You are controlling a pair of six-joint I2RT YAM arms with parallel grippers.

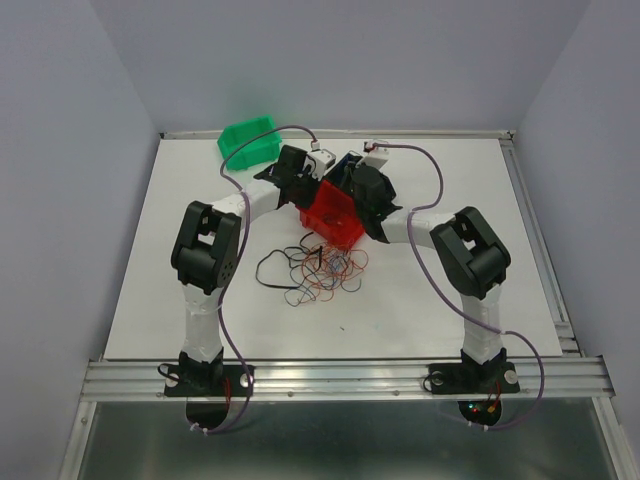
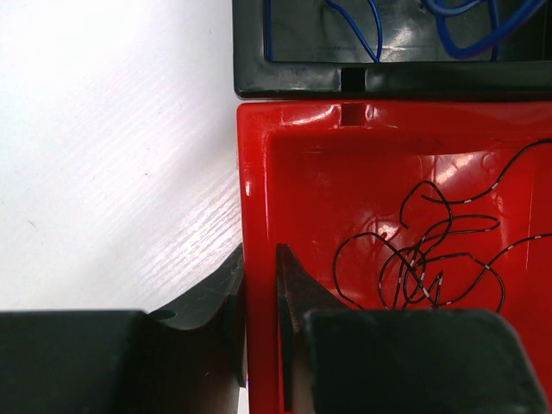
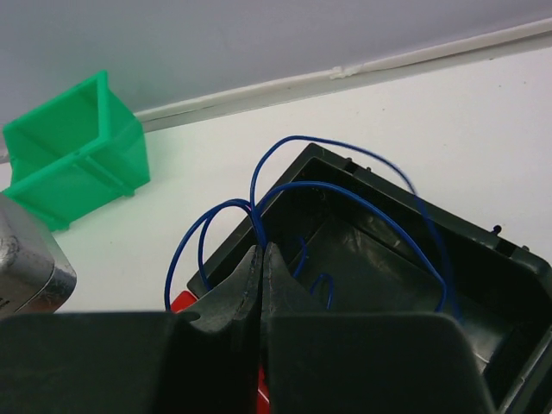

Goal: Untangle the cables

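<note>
Cables point(image 1: 320, 268): most lie tangled on the table point(image 1: 380, 310), just in front of the red bin point(image 2: 388, 138). Which step is this?
— Sorting by colour, I'd say. The right gripper point(image 3: 260, 259) is pinched together on the blue cable point(image 3: 345, 194) over the black bin point(image 3: 483, 285). A black cable point(image 2: 423, 259) lies in the red one.
And the left gripper point(image 2: 259, 293)?
— Clamped across the red bin's left wall, probably steadying it. Next, the blue loops draped over the black rim need lowering inside before release.
Room?
— Those two bins touch. The green bin point(image 3: 78, 155) stands apart, with bare table left of the red wall.
</note>
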